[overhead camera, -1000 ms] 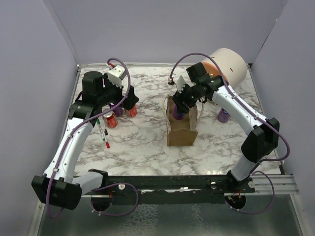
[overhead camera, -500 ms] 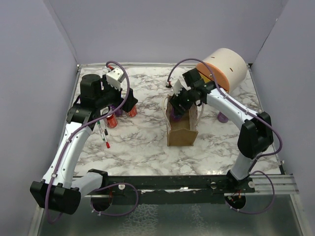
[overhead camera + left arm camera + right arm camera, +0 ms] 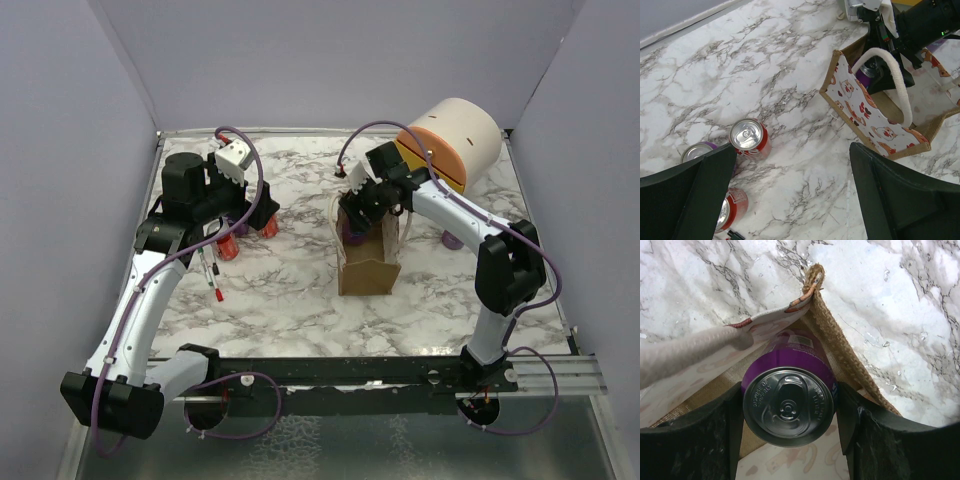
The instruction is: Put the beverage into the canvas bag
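Right gripper [image 3: 789,425] clamped on purple can [image 3: 788,390], inside far end of bag [image 3: 368,270], left gripper [image 3: 792,195] apart, over red cans [image 3: 750,139] on left of worktop [image 3: 290,290].

Marble table [image 3: 300,290]: items recorded.
Bag [image 3: 368,268] stood at centre; red cans [image 3: 226,244] and pens [image 3: 210,275] grouped left; cylinder [image 3: 455,140] and purple can [image 3: 454,238] located right.
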Controlling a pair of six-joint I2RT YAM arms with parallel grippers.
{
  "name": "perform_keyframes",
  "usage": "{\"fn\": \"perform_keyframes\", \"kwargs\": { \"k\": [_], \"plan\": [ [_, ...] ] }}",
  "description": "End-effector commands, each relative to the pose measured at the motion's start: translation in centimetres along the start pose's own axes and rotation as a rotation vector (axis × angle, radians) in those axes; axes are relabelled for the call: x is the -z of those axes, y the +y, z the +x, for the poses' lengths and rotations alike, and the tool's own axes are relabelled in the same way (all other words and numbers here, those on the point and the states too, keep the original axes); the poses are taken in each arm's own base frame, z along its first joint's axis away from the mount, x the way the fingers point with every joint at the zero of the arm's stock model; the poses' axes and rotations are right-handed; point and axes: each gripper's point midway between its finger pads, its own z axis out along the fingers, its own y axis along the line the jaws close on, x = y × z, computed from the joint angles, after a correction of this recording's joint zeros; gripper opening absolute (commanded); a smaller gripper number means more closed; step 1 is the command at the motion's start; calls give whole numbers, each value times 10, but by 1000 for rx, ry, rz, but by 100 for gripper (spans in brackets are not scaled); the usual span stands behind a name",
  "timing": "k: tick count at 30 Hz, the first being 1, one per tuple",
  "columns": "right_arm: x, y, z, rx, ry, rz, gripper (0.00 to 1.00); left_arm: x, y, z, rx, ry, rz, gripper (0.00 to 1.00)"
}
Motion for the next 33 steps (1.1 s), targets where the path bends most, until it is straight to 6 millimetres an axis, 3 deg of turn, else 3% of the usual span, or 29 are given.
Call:
{"fn": "perform_keyframes", "kwargs": {
  "k": [1, 10, 16, 20, 26, 33],
  "plan": [
    [-8, -8, -17, -12, -68, 29, 18, 5, 4, -7, -23, -39, -20, 100],
    [-20, -6, -5, -45, -28, 14, 26, 5, 3, -7, -24, -39, -19, 100],
    [-29, -4, 6, -75, 0, 5, 37, 5, 3, -4, -23, -37, -20, 100],
    [-30, -3, 4, -84, 2, -6, 44, 6, 3, -3, -22, -37, -21, 100],
    [-32, 2, 4, -98, 5, -41, 62, 7, 3, -5, -25, -42, -23, 100],
    [-24, 0, -8, -92, -14, -30, 72, 8, 3, -6, -25, -43, -23, 100]
  ]
}}
